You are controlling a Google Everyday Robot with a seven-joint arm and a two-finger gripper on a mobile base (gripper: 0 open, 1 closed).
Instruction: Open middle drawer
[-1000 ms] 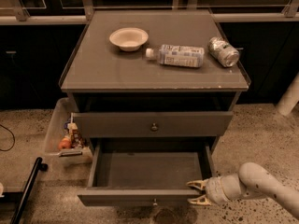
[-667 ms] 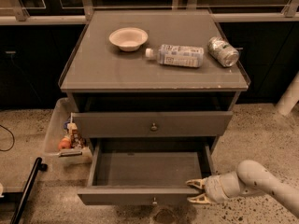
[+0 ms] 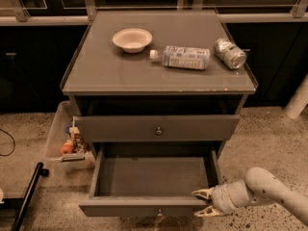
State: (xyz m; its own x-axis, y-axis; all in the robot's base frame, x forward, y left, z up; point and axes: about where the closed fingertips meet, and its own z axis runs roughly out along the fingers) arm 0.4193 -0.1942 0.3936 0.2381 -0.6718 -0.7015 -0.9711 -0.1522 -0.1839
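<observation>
The grey cabinet (image 3: 159,76) has a dark gap under its top, a shut drawer with a small round knob (image 3: 158,130) in the middle, and a lowest drawer (image 3: 154,177) pulled out and empty. My gripper (image 3: 203,202) is low on the right, at the right front corner of the pulled-out lowest drawer. Its two pale fingertips (image 3: 201,193) are spread apart, one above and one below the top edge of the drawer's front panel (image 3: 139,209). It holds nothing. It is well below the middle drawer's knob.
On the cabinet top lie a white bowl (image 3: 132,39), a plastic bottle on its side (image 3: 183,57) and a can on its side (image 3: 230,53). A clear bin with small items (image 3: 70,141) stands on the floor left of the cabinet. A black pole (image 3: 28,196) is at lower left.
Almost nothing. My gripper and forearm have shifted very slightly toward the front at the lowest drawer's right front corner; the lowest drawer has come out slightly further.
</observation>
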